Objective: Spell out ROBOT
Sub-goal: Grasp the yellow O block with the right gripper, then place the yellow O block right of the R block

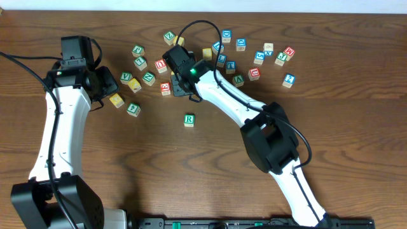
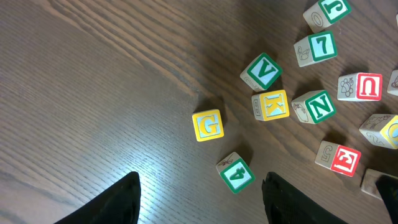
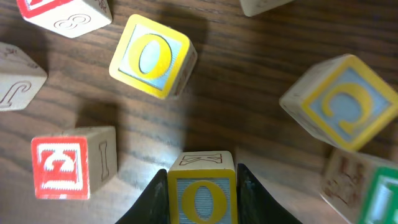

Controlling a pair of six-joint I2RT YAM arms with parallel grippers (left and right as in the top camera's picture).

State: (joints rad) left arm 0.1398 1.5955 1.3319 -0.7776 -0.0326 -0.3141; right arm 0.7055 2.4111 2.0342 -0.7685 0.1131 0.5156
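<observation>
A green R block lies alone on the wooden table, below the pile. My right gripper is closing on a yellow O block with a blue face, still on the table among the pile; from overhead it shows at the pile's lower edge. A second yellow O block lies just ahead of it. My left gripper is open and empty over bare wood at the left, with a green 4 block just ahead of its right finger.
Loose letter blocks are scattered across the back of the table. Near the left gripper lie a yellow G, green V, yellow K and green N. A red block and a yellow C block flank the right gripper.
</observation>
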